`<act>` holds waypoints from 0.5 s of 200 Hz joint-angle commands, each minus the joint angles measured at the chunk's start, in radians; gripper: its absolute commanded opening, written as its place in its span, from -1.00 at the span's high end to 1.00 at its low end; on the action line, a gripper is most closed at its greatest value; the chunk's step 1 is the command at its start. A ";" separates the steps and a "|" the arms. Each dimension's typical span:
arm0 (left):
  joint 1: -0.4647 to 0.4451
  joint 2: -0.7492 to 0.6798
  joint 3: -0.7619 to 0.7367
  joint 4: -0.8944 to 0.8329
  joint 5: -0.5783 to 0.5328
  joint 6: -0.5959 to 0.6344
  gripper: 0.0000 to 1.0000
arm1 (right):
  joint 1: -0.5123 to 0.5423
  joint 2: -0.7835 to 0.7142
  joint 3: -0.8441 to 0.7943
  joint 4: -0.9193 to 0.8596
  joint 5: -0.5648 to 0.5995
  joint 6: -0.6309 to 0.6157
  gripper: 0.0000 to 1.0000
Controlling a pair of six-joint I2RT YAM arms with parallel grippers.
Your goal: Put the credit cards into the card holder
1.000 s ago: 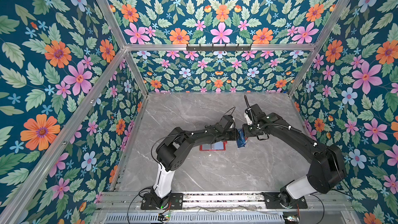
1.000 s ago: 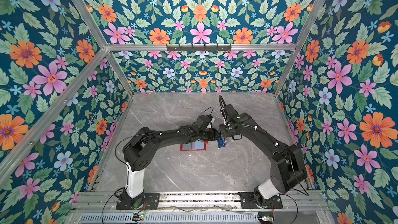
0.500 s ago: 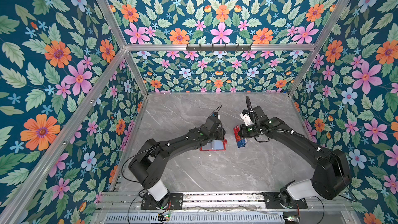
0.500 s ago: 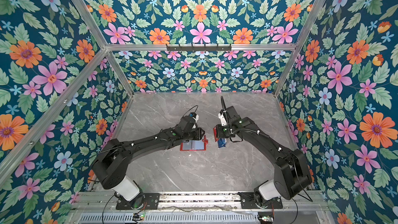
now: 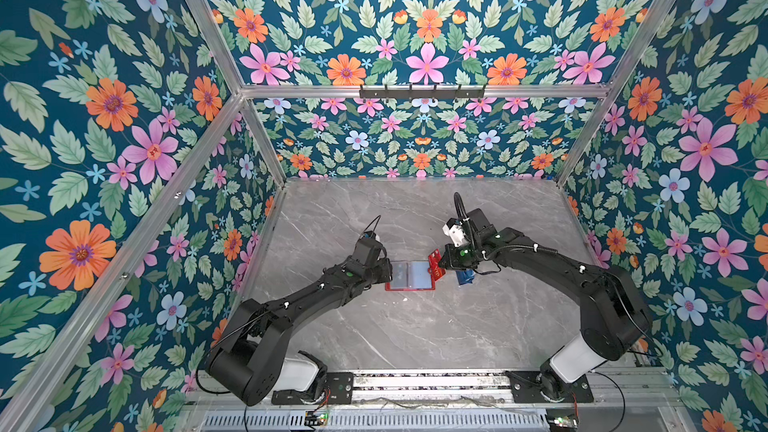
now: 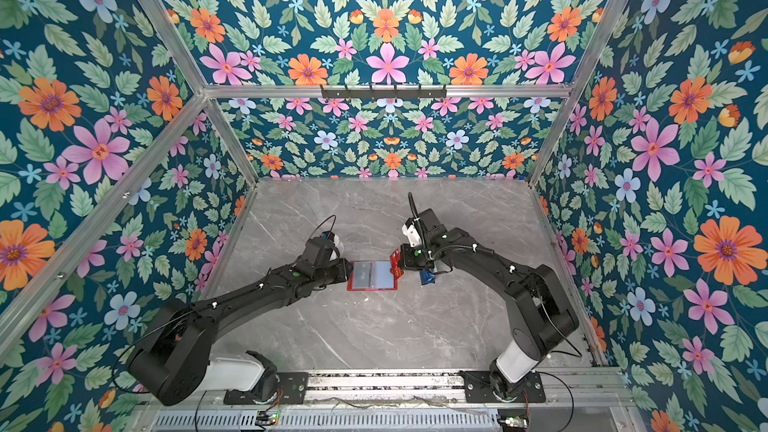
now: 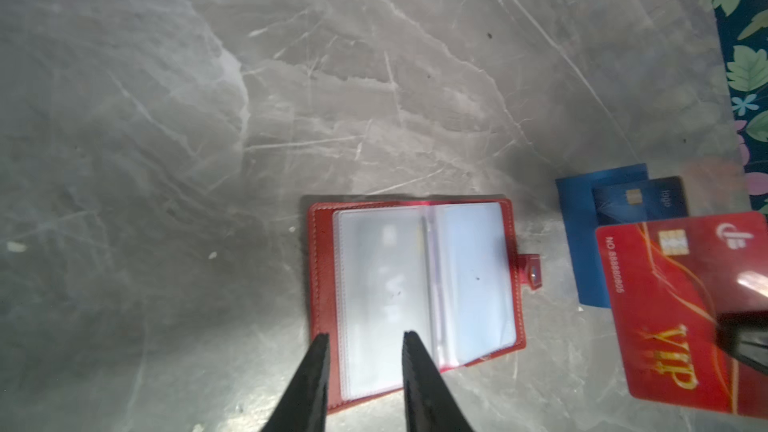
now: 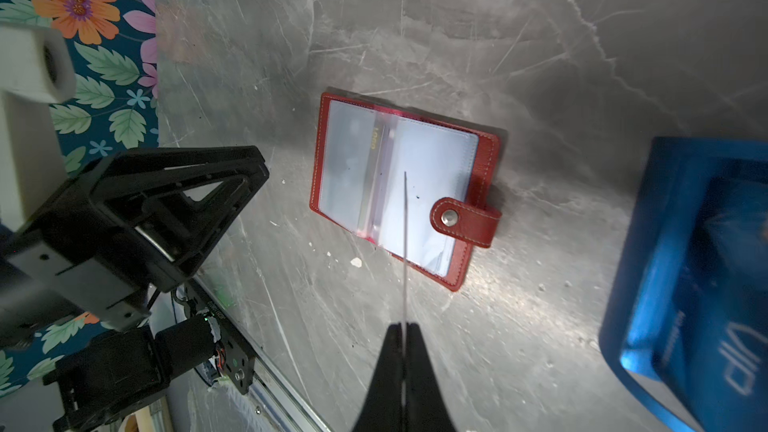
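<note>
One grey marble-look tabletop (image 5: 415, 334), veined white and flecked with a few pale crumbs. Boxed in on three sides by walls (image 5: 415, 139) of teal floral print, with aluminium bars (image 5: 291, 91) at the corners and across the back. Along the front edge, a metal rail (image 5: 415, 382) carrying both arm bases.

Near the middle of the table, the card holder (image 5: 409, 276), lying open and flat. Red cover down, pale clear sleeves (image 7: 386, 284) facing up, snap tab (image 8: 465, 220) sticking out on the side toward the right arm. Gold lettering dimly visible through a sleeve by the spine, too blurred to say more about the contents.

Just beside the holder on the tab side but apart from it, a small blue tray (image 5: 464, 277). Inside it, the navy card (image 7: 648, 201), chip side up.

Off the table, the red card (image 7: 673, 309), marked VIP in gold, clamped at one end between the closed fingers of the right gripper (image 8: 401, 328). Seen edge-on in the right wrist view as a thin line over the holder's tab-side page. In both top views, hanging above the holder's tab-side edge, between holder and tray.

At the holder's opposite side, the left gripper (image 7: 365, 336), jaws apart with a clear gap. Fingertips over the page away from the tab, by the cover's edge. Cannot tell whether the tips touch the holder.
</note>
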 commanded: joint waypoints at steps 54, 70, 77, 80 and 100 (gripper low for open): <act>0.030 0.098 -0.024 0.121 0.108 -0.020 0.80 | 0.019 0.116 0.014 0.126 -0.108 0.062 1.00; 0.032 0.124 -0.015 0.120 0.102 -0.027 0.82 | 0.020 0.134 0.014 0.149 -0.127 0.073 1.00; 0.032 0.135 -0.011 0.116 0.094 -0.031 0.83 | 0.020 0.140 0.013 0.159 -0.134 0.079 1.00; 0.033 0.140 -0.008 0.115 0.088 -0.031 0.84 | 0.021 0.144 0.014 0.164 -0.137 0.082 1.00; 0.033 0.166 0.002 0.109 0.073 -0.040 0.89 | 0.022 0.167 0.016 0.186 -0.157 0.093 1.00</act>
